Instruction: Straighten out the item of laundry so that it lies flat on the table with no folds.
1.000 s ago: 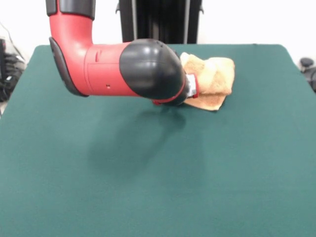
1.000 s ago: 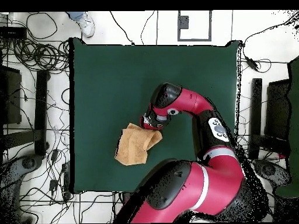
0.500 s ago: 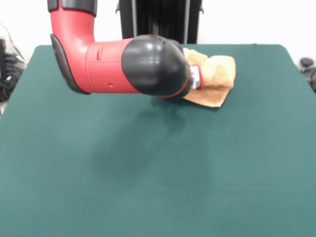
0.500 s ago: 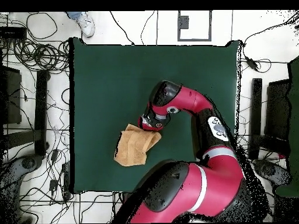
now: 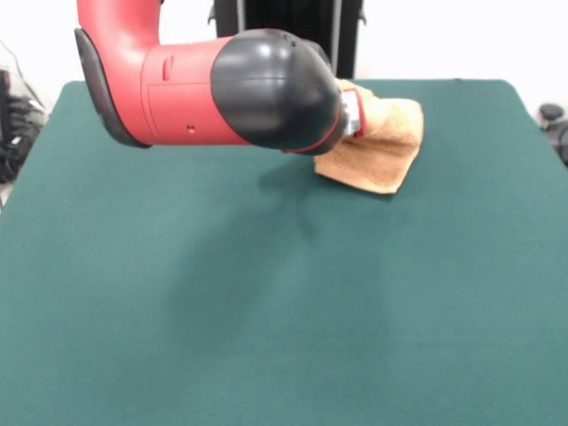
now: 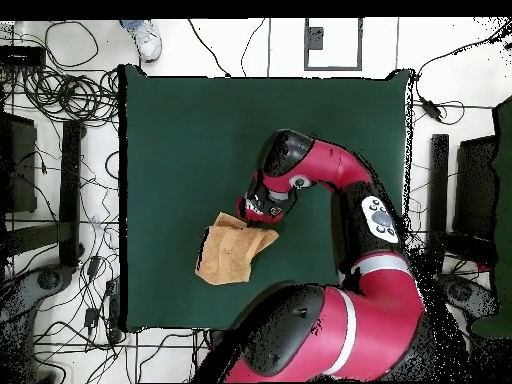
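The tan towel (image 5: pixel 377 146) lies bunched and folded on the desk (image 5: pixel 266 311), its corner under the claw (image 6: pixel 262 210), whose grip I cannot tell.

The arm (image 5: pixel 213 89) overlaps the folded towel (image 5: pixel 377 146) (far side) on the table (image 5: pixel 266 311).

The green table (image 5: pixel 266 337) carries one thing: a crumpled tan towel (image 5: pixel 377 151) lying folded near the robot's side, its near corner resting on the cloth.
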